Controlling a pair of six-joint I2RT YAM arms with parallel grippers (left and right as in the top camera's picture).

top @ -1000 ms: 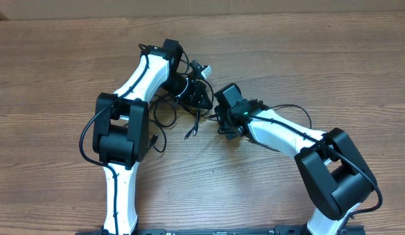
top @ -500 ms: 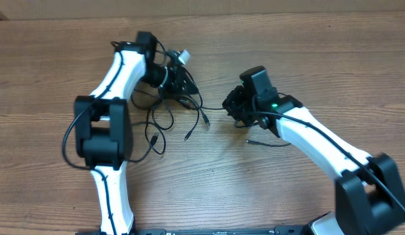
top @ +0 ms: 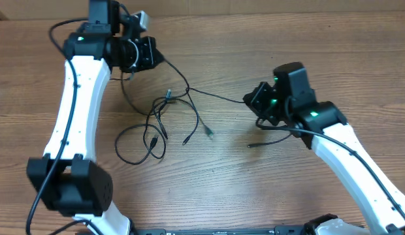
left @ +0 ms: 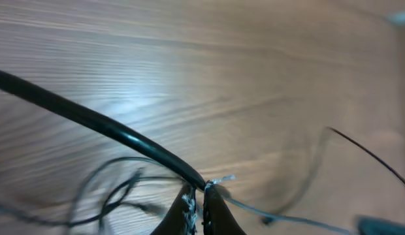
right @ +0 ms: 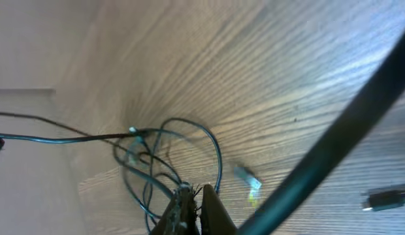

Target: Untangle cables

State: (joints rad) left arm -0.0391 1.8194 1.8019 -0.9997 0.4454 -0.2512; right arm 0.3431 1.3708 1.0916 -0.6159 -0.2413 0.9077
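Wood-grain table (top: pixel 255 39) fills the overhead view, with a paler band running along its far edge. Over it the left arm (top: pixel 78 98), white with black joints, reaches up the left side toward the far-left corner. The right arm (top: pixel 353 150) comes in from the near-right corner and angles toward the middle of the table.

The left gripper (top: pixel 149 55) sits close to the far edge. In its wrist view (left: pixel 197 196) the fingertips are pressed together and pinch a thin cord at their very tips. The right gripper (top: pixel 256 102) is right of centre, well apart from the left one. In its own wrist view (right: pixel 193 196) its fingers are likewise closed, with thin cords rising from between them.

The cables (top: pixel 157 124) lie mostly between the two arms, left of the table's centre, in loose black loops on the wood. One strand (top: pixel 202 93) slants down from the left gripper to a crossing, then bends across to the right gripper. Small plug ends lie apart on the table near the centre: one (top: pixel 209 132), another (top: pixel 186 139), and a third (top: pixel 250 145) near the right gripper, toward the near edge.
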